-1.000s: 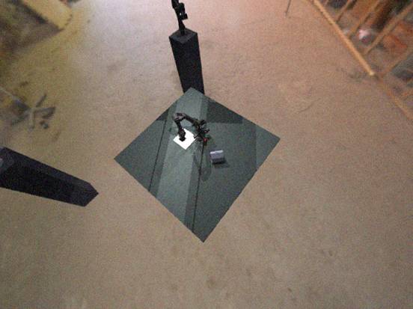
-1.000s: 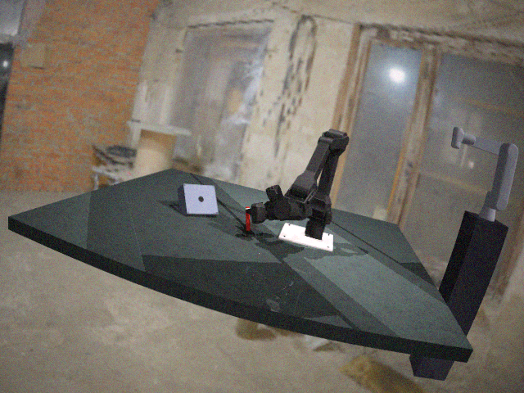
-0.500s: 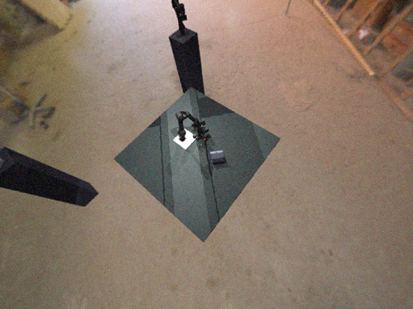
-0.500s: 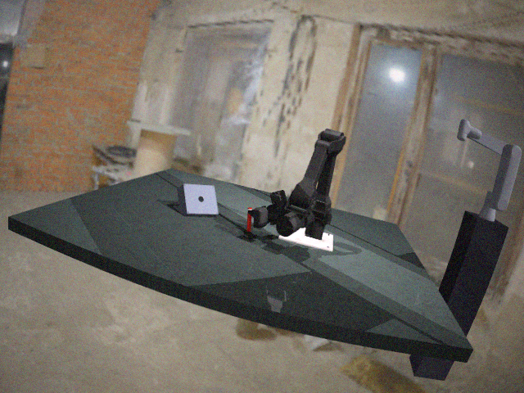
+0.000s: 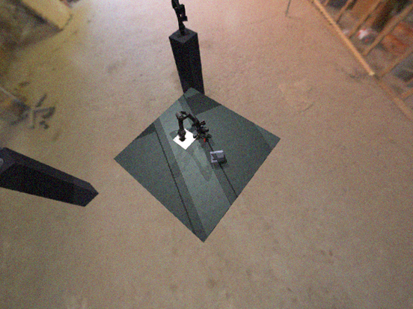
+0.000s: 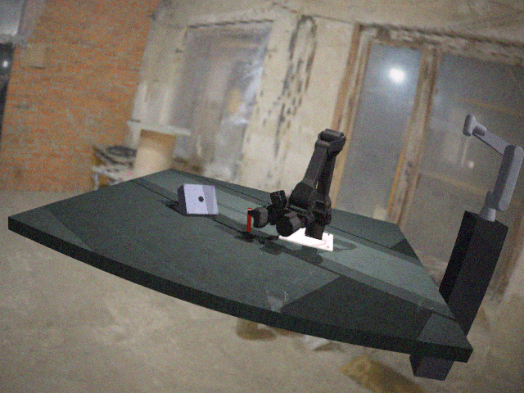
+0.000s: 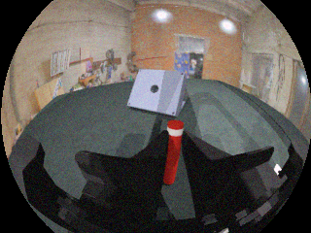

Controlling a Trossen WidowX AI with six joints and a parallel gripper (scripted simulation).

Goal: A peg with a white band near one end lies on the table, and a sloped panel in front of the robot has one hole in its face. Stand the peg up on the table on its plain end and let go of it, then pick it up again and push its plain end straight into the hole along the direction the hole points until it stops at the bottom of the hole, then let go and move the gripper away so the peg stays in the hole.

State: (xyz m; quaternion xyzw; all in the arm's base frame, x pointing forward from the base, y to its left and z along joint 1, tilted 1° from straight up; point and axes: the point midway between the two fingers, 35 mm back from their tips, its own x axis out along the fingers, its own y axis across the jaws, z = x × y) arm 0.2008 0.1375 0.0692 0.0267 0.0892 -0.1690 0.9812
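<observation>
Red cylindrical peg with a white band near its upper end is gripped nearly upright between the narrowly parted fingers of the black gripper, near the pale lavender sloped panel with one dark round hole on the dark green table.

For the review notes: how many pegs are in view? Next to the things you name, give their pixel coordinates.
1. The peg (image 5: 205,139) (image 6: 248,220) (image 7: 173,154) is upright in the end effector (image 5: 205,138) (image 6: 250,218) (image 7: 174,135), banded end up, in front of the panel (image 5: 214,156) (image 6: 192,201) (image 7: 151,99). Another could be hidden behind the arm or panel.
</observation>
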